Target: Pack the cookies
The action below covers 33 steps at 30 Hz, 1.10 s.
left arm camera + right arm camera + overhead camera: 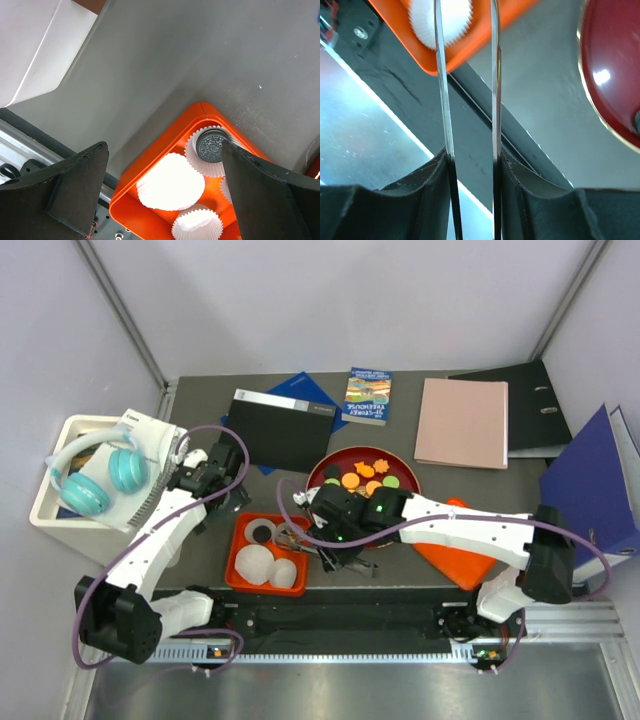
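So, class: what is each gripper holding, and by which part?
The right gripper holds metal tongs, pressing on both arms partway along their length. The left gripper is open and holds nothing.
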Motion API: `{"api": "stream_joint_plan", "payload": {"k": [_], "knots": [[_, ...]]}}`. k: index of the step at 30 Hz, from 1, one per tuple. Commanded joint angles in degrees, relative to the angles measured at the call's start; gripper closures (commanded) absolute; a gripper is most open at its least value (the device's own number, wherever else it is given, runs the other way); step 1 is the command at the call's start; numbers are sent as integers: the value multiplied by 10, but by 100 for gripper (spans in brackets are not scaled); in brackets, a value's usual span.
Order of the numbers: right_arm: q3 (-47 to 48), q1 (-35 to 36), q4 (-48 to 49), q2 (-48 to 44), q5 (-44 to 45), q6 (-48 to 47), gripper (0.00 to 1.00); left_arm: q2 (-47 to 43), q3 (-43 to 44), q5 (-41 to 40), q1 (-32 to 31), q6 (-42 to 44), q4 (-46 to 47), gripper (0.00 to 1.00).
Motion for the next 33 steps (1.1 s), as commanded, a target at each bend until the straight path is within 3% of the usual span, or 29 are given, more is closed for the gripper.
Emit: {"api": "stream_joint_plan", "payload": {"k": [1, 9, 21, 33], "knots": [[63, 9, 64, 29, -31, -15, 65, -19, -7, -6, 8, -1, -5, 1], [127, 20, 59, 103, -59, -34, 65, -18, -8, -10, 8, 6, -5, 1], [156, 20, 41, 135, -82, -49, 61, -30, -30, 2, 8, 8, 9, 1], [159, 20, 31, 127, -51, -39, 49, -31, -28, 1, 8, 6, 9, 1]]}}
